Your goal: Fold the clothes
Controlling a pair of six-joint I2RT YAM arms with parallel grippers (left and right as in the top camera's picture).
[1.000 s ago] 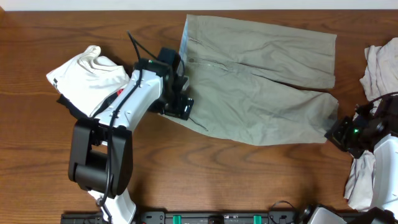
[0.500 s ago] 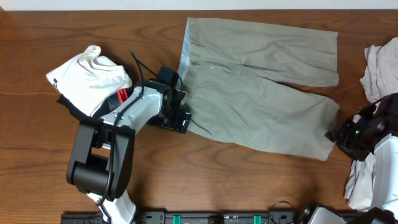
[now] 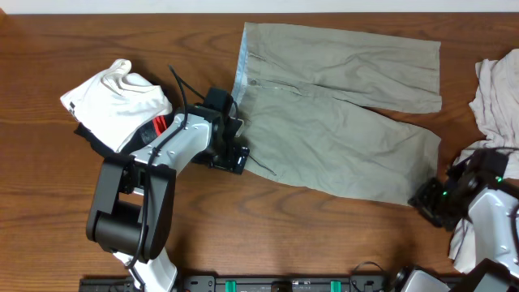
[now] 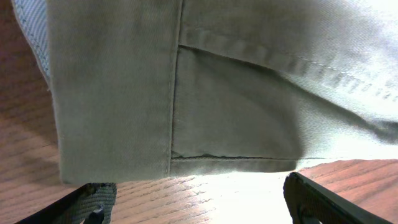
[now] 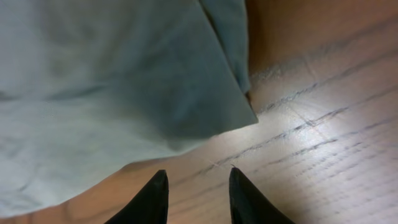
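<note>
Left hand [image 3: 233, 154] wide open, empty, at the lower waistband corner of the shorts [image 3: 340, 122]. Right hand [image 5: 199, 186] slightly open, empty, just off the near leg's hem. Shorts flat on surface [image 3: 49, 211], long axis left-right, waistband left, legs pointing right.

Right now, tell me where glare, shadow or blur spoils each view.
Overhead: even light, shorts sharp, no glare. Left wrist: bright glare on the table under the hem, cloth above in shade. Right wrist: soft focus, cloth bluish, glare on the wood, fingertips mere dark silhouettes.
</note>
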